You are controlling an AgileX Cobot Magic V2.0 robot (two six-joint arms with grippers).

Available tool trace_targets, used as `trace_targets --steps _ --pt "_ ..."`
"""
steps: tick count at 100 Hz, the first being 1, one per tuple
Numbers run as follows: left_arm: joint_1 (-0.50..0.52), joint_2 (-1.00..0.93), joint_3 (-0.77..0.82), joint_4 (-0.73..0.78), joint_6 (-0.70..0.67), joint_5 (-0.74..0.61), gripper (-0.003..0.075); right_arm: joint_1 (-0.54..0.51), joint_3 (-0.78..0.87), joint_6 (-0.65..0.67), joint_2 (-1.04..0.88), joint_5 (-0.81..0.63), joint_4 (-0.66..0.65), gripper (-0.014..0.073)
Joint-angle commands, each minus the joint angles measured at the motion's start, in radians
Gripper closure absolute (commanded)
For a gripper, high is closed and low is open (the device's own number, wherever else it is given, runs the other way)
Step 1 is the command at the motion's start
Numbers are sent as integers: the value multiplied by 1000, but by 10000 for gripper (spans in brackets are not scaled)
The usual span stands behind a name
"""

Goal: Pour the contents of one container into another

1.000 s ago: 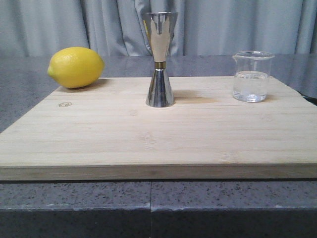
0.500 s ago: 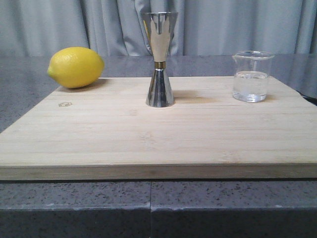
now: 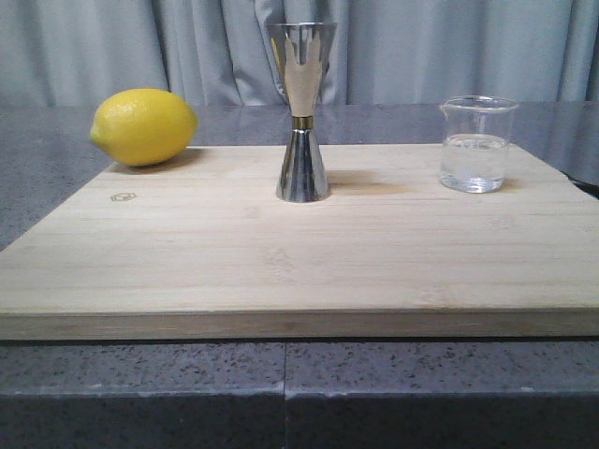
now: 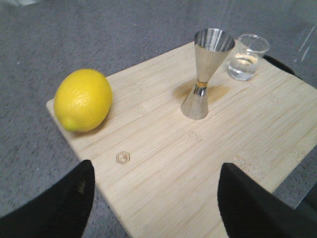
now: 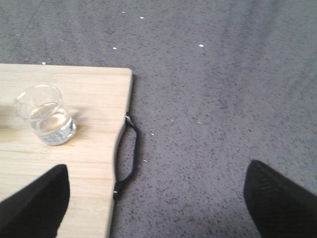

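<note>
No shift: beaker [image 3: 478,144], jigger [image 3: 301,112].

Left pincer [image 4: 153,198] held high, fingers spread wide; right pincer [image 5: 156,198] likewise — both empty.

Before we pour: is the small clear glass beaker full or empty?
Partly full: the small clear glass beaker stands upright, clear liquid reaching roughly halfway.

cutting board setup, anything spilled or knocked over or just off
Nothing stands out. The jigger stands upright mid-board, the beaker sits upright with clear liquid inside, and the lemon rests at the cutting board corner. No spill shows.
</note>
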Motion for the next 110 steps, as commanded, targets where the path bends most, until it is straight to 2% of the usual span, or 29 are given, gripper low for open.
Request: trace_targets --steps 1,18,44,71,78,110 --pt "-5 49 -36 -174 155 -15 231 -4 -45 -46 27 -67 36 -53" --pt "-37 181 -36 -332 370 12 231 -4 -49 -53 56 -75 39 -53" --pt "-207 392 -36 -575 722 10 231 -4 -49 -57 60 -84 41 -53" --pt "-331 597 -36 -847 1032 20 232 -4 -49 -57 60 -84 41 -53" --pt "-351 644 -49 -859 1073 25 237 -4 -49 -57 60 -84 41 -53" --pt "-394 812 -161 -859 1073 84 237 -4 -49 -57 60 -86 41 -53"
